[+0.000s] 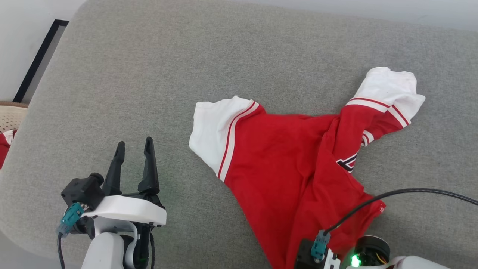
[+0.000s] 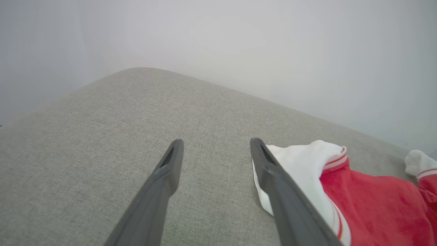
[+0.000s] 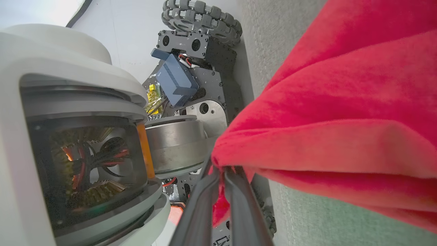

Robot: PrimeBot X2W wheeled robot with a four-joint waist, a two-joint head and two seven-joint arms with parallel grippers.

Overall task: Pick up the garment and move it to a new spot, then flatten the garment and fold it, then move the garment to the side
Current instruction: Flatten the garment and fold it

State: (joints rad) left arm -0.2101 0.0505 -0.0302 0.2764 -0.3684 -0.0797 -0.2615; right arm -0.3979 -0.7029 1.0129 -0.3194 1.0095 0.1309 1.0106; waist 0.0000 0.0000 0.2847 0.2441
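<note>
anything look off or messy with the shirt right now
Yes. The garment lies askew and bunched on the grey cushion: its right side is folded over itself, hiding most of the lettering, and its lower edge is drawn to a point at the near edge, pinched in the shut right gripper. Nothing looks torn.

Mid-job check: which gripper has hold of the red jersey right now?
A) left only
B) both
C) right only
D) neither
C: in the right wrist view the right gripper is shut on a red fold of the garment, while the left gripper stands open over the grey cushion, apart from the cloth.
</note>
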